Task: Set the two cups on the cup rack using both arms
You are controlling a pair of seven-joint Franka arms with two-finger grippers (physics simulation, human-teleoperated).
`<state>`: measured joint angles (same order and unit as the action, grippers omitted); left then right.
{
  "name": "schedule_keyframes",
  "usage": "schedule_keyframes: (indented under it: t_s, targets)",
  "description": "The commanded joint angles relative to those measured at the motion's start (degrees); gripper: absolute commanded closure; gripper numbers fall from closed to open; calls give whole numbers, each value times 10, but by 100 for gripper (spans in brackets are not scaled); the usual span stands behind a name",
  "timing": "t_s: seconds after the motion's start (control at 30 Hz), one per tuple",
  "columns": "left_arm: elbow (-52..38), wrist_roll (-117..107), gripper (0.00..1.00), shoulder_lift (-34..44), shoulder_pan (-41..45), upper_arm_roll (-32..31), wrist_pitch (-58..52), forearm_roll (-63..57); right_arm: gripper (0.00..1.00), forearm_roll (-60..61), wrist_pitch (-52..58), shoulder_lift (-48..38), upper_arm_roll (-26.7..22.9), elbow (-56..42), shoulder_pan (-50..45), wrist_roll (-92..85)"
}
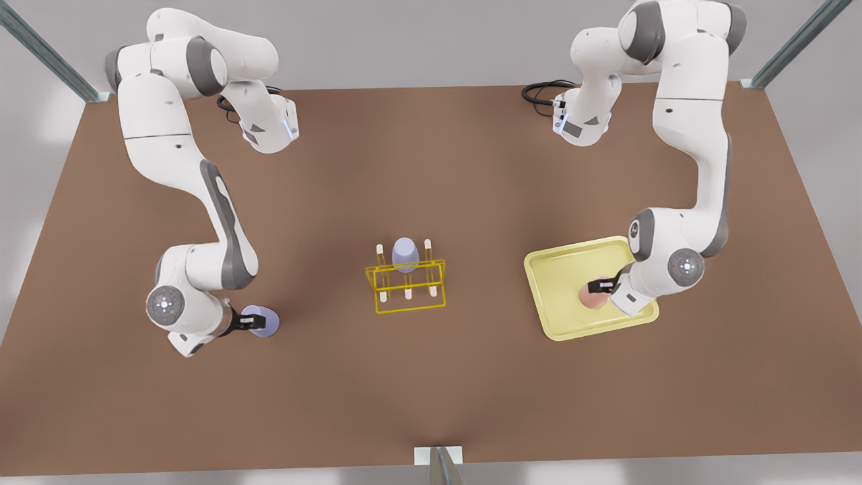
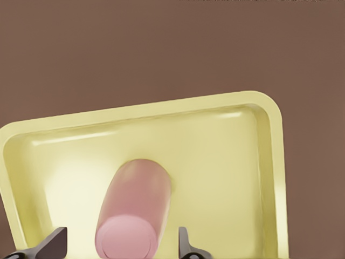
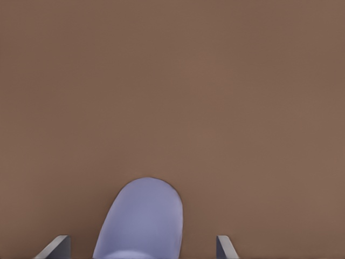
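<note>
Currently, nearest the camera in the front view, the right gripper [image 1: 248, 320] sits low over the brown table [image 1: 431, 391] on the front view's left, at a lavender-blue cup [image 1: 260, 321] that lies on the bare tabletop. In the right wrist view its two fingertips [image 3: 56, 247] stand wide apart on either side of the same cup [image 3: 141, 221], with clear gaps to the cup's walls; nothing is gripped.

Slightly farther back, on the front view's right, the left gripper [image 1: 601, 285] reaches over the pale-yellow tray [image 1: 559, 269], where the salmon pink cup [image 1: 594, 296] stands upside down on the tray floor. In the left wrist view the fingers [image 2: 54, 244] are spread, one to each side of the pink cup [image 2: 135, 213], not touching it.

Between the two arms, mid-table, stands the yellow wire cup rack [image 1: 407, 286] with cream pegs. A second lavender cup [image 1: 405, 254] sits upside down on a rear peg.

Farthest back, both arm bases stand at the table's far edge.
</note>
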<state>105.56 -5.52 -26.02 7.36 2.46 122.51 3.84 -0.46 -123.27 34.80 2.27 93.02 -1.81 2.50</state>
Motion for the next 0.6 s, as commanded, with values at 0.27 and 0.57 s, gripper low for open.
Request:
schedule_keyframes:
  t_s: [0.27, 0.57]
  targets:
    - [67, -92, 0, -14, 2, 1, 77, 2, 0, 4, -166, -24, 4, 110, 0, 0]
    - [65, -86, 0, -32, 13, 1, 99, 5, 0, 8, -174, -16, 9, 132, -3, 0]
